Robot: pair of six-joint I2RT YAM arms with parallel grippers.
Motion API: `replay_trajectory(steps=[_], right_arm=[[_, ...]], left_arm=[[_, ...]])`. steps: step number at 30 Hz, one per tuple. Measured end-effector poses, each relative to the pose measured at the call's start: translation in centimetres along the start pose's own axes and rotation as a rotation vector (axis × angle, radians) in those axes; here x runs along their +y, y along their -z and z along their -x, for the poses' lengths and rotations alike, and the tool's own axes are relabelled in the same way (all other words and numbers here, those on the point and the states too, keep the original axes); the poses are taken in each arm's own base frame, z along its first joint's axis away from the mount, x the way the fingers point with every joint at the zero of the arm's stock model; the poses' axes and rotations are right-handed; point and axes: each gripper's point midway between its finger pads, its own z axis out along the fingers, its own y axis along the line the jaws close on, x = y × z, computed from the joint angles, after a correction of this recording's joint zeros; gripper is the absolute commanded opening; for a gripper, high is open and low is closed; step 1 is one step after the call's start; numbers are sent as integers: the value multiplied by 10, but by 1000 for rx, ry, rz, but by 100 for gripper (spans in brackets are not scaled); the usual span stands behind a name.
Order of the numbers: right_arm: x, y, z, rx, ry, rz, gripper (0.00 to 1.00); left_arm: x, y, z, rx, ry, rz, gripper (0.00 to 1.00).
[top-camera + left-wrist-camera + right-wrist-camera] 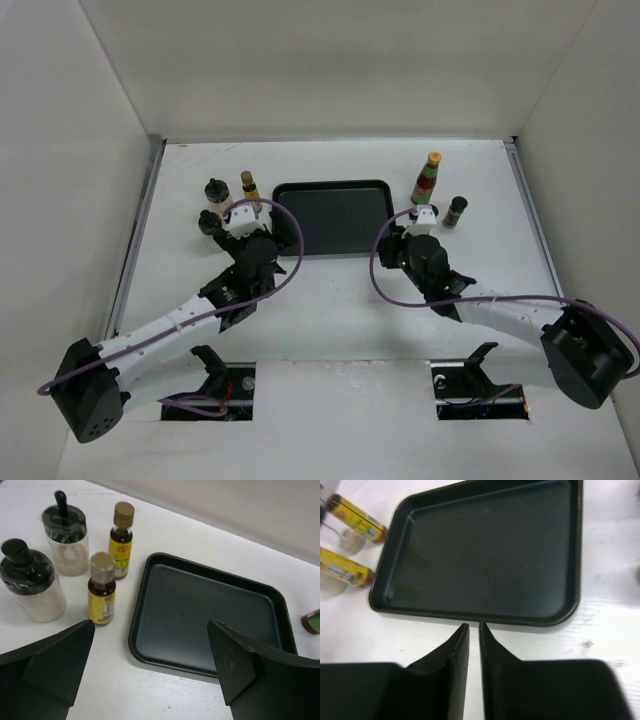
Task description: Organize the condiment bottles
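Two stubby pale black-capped bottles (pixel 65 540) (pixel 30 582) and two slim yellow-labelled bottles (pixel 121 540) (pixel 102 590) stand left of the black tray (pixel 137 630). My left gripper (pixel 151 624) is open and empty, high over the table at the tray's near-left corner. In the top view it (pixel 243 218) covers one yellow bottle. The red bottle (pixel 428 178) with green neck and orange cap and a dark jar (pixel 456 211) stand right of the tray. A second dark jar is hidden. My right gripper (pixel 474 627) is shut and empty, just short of the tray's near rim (pixel 470 614).
White walls close in the table on the left, back and right. The flat black tray (pixel 330 240) lies between the two bottle groups with nothing in it. Purple cables loop over both arms.
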Motion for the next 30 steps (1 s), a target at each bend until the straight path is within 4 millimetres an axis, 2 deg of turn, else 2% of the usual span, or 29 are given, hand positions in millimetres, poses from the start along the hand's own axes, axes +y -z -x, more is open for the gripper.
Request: replay_trajectory(steps=[2, 4, 5, 6, 7, 8, 11, 13, 16, 20, 26, 30], right_arm=[[6, 1, -3, 12, 4, 26, 2], [12, 3, -6, 28, 11, 54, 4], [15, 3, -9, 35, 17, 66, 7], [19, 4, -10, 42, 22, 78, 11], [22, 4, -11, 47, 27, 88, 14], [24, 4, -12, 50, 31, 95, 18], [27, 3, -15, 57, 46, 106, 34], [27, 3, -16, 59, 56, 107, 40], [27, 2, -18, 64, 68, 108, 40], [27, 0, -27, 85, 86, 107, 40], [28, 0, -28, 87, 93, 112, 41], [29, 0, -28, 85, 92, 113, 41]], left_arm=[[4, -4, 5, -19, -8, 17, 97], [10, -12, 8, -29, -13, 42, 42], [14, -18, 8, -30, -17, 58, 28], [19, -23, 8, -27, -29, 72, 26], [24, -29, 7, -20, -43, 88, 27], [28, -34, 6, -12, -52, 101, 32], [36, -49, 3, 14, -76, 133, 61], [37, -58, 5, 21, -80, 145, 69], [40, -67, 7, 26, -78, 161, 70], [45, -81, 7, 41, -81, 184, 66], [53, -98, -11, 91, -110, 210, 59], [59, -104, -21, 115, -127, 230, 58]])
